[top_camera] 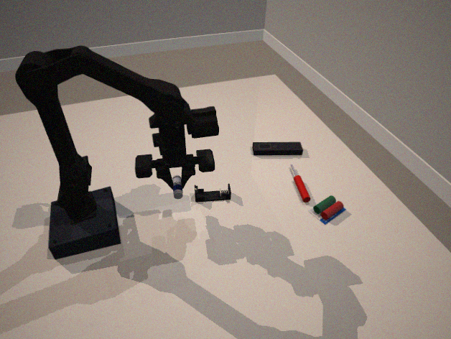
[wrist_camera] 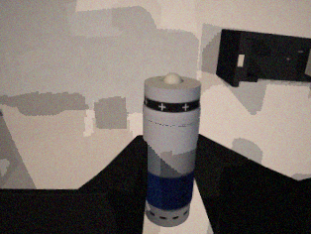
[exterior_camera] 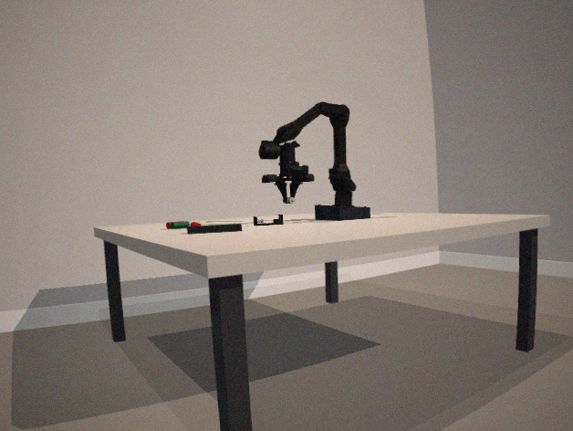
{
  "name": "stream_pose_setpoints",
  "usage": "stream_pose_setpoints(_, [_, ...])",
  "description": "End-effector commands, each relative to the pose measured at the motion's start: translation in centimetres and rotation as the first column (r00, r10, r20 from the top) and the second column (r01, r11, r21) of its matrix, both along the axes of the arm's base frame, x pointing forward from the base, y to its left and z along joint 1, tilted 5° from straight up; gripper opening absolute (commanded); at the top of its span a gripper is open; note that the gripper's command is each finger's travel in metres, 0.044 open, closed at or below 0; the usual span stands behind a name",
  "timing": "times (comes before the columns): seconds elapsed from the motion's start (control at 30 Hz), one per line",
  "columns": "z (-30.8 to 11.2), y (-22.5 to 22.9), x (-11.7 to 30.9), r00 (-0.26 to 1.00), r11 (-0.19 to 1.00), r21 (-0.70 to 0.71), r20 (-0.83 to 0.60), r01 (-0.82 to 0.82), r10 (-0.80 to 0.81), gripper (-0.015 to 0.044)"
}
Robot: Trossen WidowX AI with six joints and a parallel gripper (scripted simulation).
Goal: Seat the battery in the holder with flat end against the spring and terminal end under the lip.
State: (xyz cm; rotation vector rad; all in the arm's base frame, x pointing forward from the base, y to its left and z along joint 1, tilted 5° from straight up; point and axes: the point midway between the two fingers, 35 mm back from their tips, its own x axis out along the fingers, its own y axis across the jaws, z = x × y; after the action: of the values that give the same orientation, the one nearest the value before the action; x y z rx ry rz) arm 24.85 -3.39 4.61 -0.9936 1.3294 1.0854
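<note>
The battery point(top_camera: 177, 181) point(exterior_camera: 289, 200) point(wrist_camera: 170, 161) is grey-white with a blue band near its flat end and a plus-marked black band near its nubbed terminal end. My gripper point(top_camera: 177, 184) point(exterior_camera: 288, 199) point(wrist_camera: 167, 143) is shut on it and holds it above the table. The terminal end points away from the top camera, and the battery lies across the holder's length. The black holder point(top_camera: 212, 197) point(exterior_camera: 267, 224) point(wrist_camera: 274, 59) stands empty on the table, to the right of the battery in the top view. Its spring point(top_camera: 224, 192) is at the right end there.
A dark oblong box point(top_camera: 276, 149) point(exterior_camera: 214, 228) lies beyond the holder. A red-handled tool point(top_camera: 301, 188) and a green cylinder point(top_camera: 324, 205) point(exterior_camera: 179, 225) beside a red cylinder point(top_camera: 332, 210) lie farther right in the top view. The arm's base point(top_camera: 85, 228) point(exterior_camera: 342, 212) is at the left there.
</note>
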Motion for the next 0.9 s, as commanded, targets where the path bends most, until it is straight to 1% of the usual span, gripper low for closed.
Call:
stream_pose_setpoints(0.0, [0.2,0.0,1.5,0.98,0.98,0.008,0.005,-0.2,0.2,0.0076])
stream_pose_setpoints(0.17, [0.3,0.1,3.1,0.899,0.899,0.019,0.016,-0.439,0.438,0.0076])
stream_pose_setpoints(0.37, [0.4,0.3,4.9,0.727,0.726,0.027,0.034,-0.687,0.686,0.0076])
stream_pose_setpoints(0.5, [0.5,0.4,6.2,0.574,0.573,0.029,0.046,-0.819,0.818,0.0076])
stream_pose_setpoints(0.63, [0.4,0.6,7.4,0.397,0.396,0.028,0.058,-0.918,0.916,0.0076])
stream_pose_setpoints(0.87, [0.2,0.9,9.5,0.064,0.063,0.023,0.075,-0.998,0.995,0.0076])
